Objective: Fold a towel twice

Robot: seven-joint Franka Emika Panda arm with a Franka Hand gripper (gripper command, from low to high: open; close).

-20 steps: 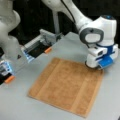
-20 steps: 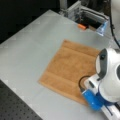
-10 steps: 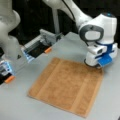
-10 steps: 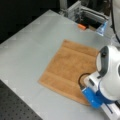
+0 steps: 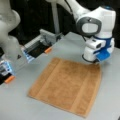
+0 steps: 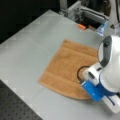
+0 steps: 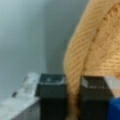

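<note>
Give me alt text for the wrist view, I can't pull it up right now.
Close-up from the wrist: the gripper is shut on an edge of the orange-tan towel, a bunched strip of cloth pinched between its two dark fingers. The towel rises from the pinch and fills the upper right of the picture; the grey table fills the left.

open table point(image 6: 32, 37) beside towel point(image 5: 67, 86), rack point(image 5: 41, 43) behind
</note>
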